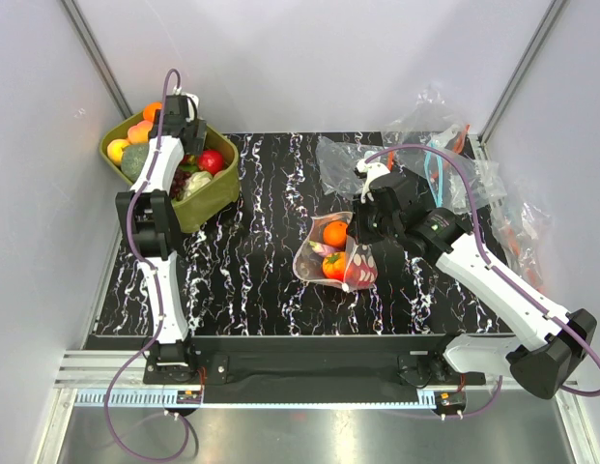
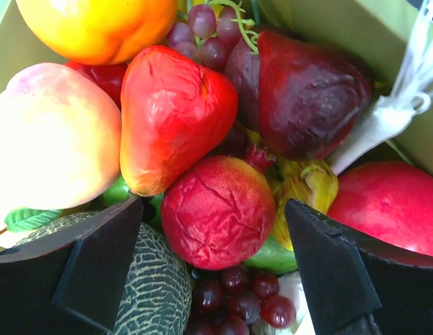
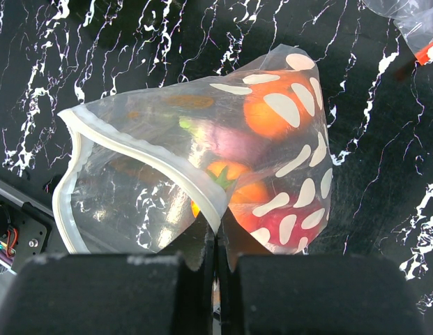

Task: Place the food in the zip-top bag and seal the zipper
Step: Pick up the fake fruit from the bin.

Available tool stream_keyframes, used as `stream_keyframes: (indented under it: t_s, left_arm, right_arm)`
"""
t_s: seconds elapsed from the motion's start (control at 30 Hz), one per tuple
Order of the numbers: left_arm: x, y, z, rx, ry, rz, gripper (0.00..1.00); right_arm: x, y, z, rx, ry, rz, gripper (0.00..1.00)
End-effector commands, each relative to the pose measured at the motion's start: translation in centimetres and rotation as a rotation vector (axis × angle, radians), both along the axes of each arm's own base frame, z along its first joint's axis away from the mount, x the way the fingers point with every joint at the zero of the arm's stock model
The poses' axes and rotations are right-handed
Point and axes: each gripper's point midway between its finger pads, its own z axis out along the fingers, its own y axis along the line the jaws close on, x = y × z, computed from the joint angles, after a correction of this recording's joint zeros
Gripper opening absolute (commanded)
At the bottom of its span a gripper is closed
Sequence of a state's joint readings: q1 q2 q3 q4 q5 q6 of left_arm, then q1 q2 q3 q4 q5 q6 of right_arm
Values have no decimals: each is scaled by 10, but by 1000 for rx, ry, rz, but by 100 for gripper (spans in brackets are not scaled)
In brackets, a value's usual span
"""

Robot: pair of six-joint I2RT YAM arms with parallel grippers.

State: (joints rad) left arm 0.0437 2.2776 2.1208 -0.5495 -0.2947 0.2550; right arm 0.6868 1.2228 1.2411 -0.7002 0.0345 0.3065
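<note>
The white-dotted zip-top bag (image 1: 336, 253) lies mid-table with its mouth open; it also shows in the right wrist view (image 3: 202, 174). Orange, purple and red food pieces (image 3: 272, 112) sit inside it. My right gripper (image 3: 217, 237) is shut on the bag's zipper rim (image 3: 139, 157) and holds that edge up. My left gripper (image 2: 216, 269) is open, low inside the olive-green tub (image 1: 217, 198), its fingers either side of a wrinkled red fruit (image 2: 217, 211). A dark-red grape bunch (image 2: 240, 296) lies below it.
The tub (image 2: 355, 31) holds more food: a netted melon (image 2: 150, 286), a red pear-like fruit (image 2: 171, 115), a peach (image 2: 52, 139) and a dark beet (image 2: 310, 101). Clear undotted bags (image 1: 444, 159) are heaped at the back right.
</note>
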Motion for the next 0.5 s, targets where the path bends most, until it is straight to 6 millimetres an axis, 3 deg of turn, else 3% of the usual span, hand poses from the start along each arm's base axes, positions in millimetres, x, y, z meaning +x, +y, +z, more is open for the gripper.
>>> stream_keyframes:
  t_s: [0.0, 0.07, 0.13, 0.2, 0.23, 0.33, 0.47]
  left_arm:
    - [-14, 15, -43, -64, 100, 103, 90]
    - [-14, 17, -43, -79, 103, 104, 90]
    - [-17, 13, -47, -88, 116, 85, 82]
    - [-16, 9, -42, -110, 94, 67, 72]
    - [-18, 7, -46, -117, 103, 61, 60]
    - [-18, 2, -42, -140, 94, 50, 45]
    - [-18, -4, -27, -166, 64, 40, 43]
  right_arm:
    - [7, 6, 11, 36, -44, 8, 0]
    - [7, 5, 13, 40, -47, 8, 0]
    - [6, 5, 15, 46, -54, 8, 0]
    - [6, 5, 14, 44, -54, 8, 0]
    - [5, 5, 16, 49, -58, 7, 0]
    - [5, 5, 17, 52, -60, 9, 0]
    - [4, 5, 16, 54, -58, 12, 0]
